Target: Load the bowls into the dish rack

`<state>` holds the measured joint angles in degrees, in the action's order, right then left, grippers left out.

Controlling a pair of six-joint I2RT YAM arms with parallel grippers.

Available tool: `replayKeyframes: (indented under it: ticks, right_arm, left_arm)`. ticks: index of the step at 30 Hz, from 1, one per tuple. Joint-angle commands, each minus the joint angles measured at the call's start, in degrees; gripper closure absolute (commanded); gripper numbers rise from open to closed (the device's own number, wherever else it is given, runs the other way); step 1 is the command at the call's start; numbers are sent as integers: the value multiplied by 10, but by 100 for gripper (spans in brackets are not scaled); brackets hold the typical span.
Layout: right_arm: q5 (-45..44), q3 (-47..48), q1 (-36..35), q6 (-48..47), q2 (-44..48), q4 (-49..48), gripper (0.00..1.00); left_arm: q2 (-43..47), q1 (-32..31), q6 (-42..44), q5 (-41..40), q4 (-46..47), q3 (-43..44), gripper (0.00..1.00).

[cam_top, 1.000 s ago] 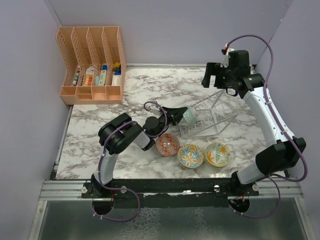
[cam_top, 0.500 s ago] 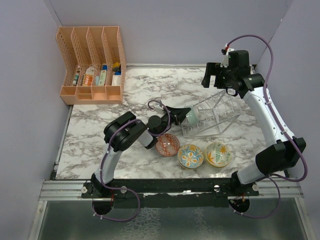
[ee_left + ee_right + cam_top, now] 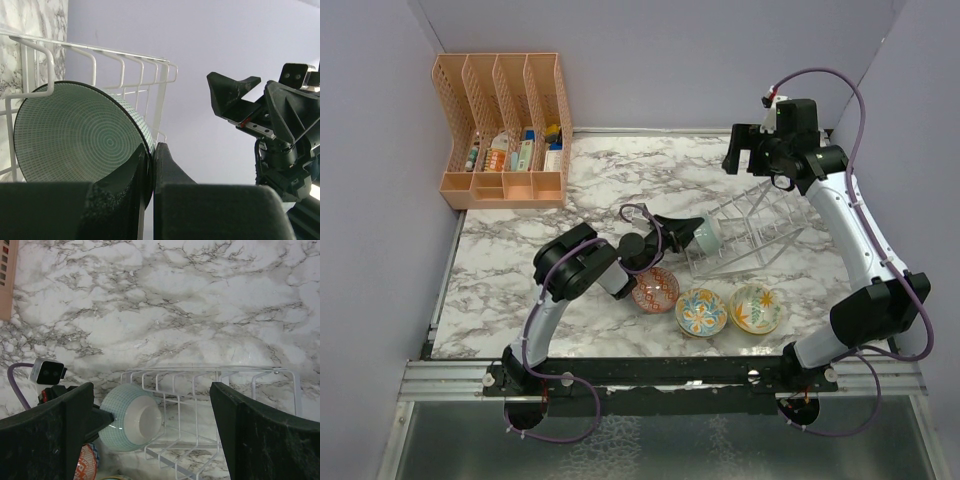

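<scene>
My left gripper [image 3: 691, 233] is shut on the rim of the pale teal bowl [image 3: 706, 236], holding it on edge at the left end of the wire dish rack [image 3: 752, 228]. In the left wrist view the bowl's ringed inside [image 3: 75, 132] faces the camera, with the gripper [image 3: 151, 150] pinching its rim and rack wires [image 3: 125, 62] behind it. From the right wrist the bowl's foot [image 3: 135, 417] points toward the rack [image 3: 215, 405]. My right gripper [image 3: 750, 152] hangs open high above the rack. Red-pink [image 3: 654, 289], blue-orange [image 3: 701, 311] and yellow [image 3: 755, 308] bowls sit on the table in front.
An orange slotted file organizer [image 3: 505, 125] with small items stands at the back left. Purple walls close in the marble table [image 3: 520, 270] on three sides. The rack sits tilted at the right middle.
My left arm has carried the teal bowl a little to the right, closer against the rack's left end. The right arm has stayed where it was.
</scene>
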<state>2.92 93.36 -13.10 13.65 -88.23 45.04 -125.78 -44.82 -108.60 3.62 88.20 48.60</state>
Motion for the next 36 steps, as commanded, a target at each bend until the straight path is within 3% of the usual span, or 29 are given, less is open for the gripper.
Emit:
replayKeyframes:
  ticks: [1, 19, 23, 26, 36]
  right_arm:
    - [18, 20, 3, -6, -7, -5, 0]
    - [37, 31, 3, -8, -17, -6, 0]
    - [41, 31, 3, -8, -14, -7, 0]
    - [43, 33, 3, -8, -13, -7, 0]
    - [48, 36, 3, -8, 1, -7, 0]
  left_arm:
    - [-35, -12, -5, 21, 139, -4, 92]
    - [-30, 1, -12, 52, 137, 4, 42]
    - [-17, 17, -4, 63, 137, -3, 23]
    - [-6, 25, 1, 70, 133, -6, 2]
    - [76, 58, 58, 129, 26, -7, 1]
